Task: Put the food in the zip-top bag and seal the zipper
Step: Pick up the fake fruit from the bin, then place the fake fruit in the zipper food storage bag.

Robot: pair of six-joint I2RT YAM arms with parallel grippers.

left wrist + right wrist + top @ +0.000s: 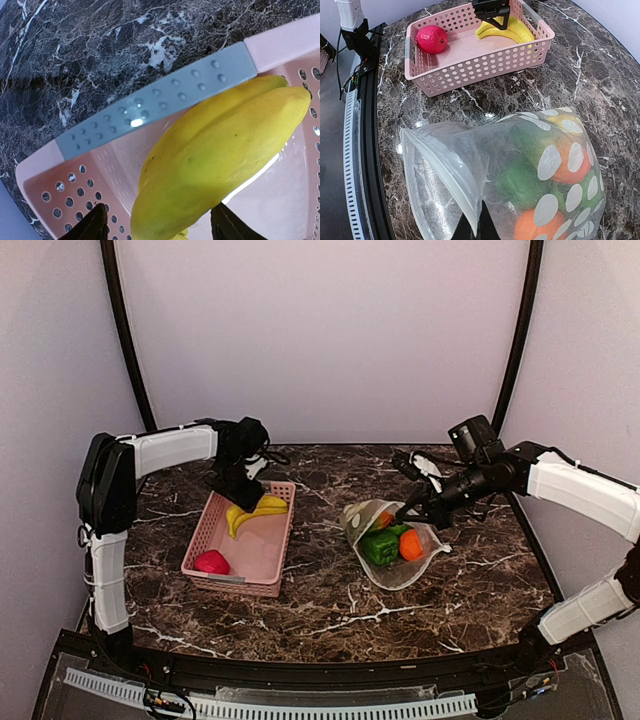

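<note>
Reaching over the pink slotted plastic basket (203, 540), my left gripper (160, 227) points down, jaws spread around the yellow plastic banana (220, 155); my right gripper (475, 225) pinches the clear polka-dot zip-top bag (520, 150) at its mouth.

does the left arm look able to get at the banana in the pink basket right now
Probably yes: the left arm hangs right over the banana, open fingers either side of it, nothing lying on top. Only the basket rim sits close by.
</note>
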